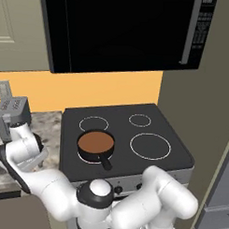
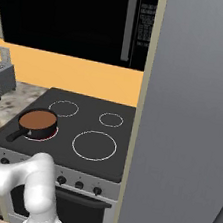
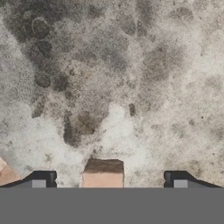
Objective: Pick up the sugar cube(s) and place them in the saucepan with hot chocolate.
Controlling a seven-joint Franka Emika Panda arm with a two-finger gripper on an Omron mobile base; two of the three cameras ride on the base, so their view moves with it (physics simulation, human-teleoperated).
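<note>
Sugar cube (image 3: 103, 174) sits on the mottled grey bench (image 3: 131, 78), right between the tips of my claw (image 3: 109, 179), whose jaws stand wide apart and clear of it. Pan (image 1: 95, 146) of brown chocolate rests on the stove's (image 1: 147, 164) front-left ring.

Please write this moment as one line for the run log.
phase: grasp approach | hand: open, fingertips either side of tiny pale beige cube on mottled stone counter | cube not yet gripped | small round black saucepan of brown liquid: on stove, front-left burner
</note>
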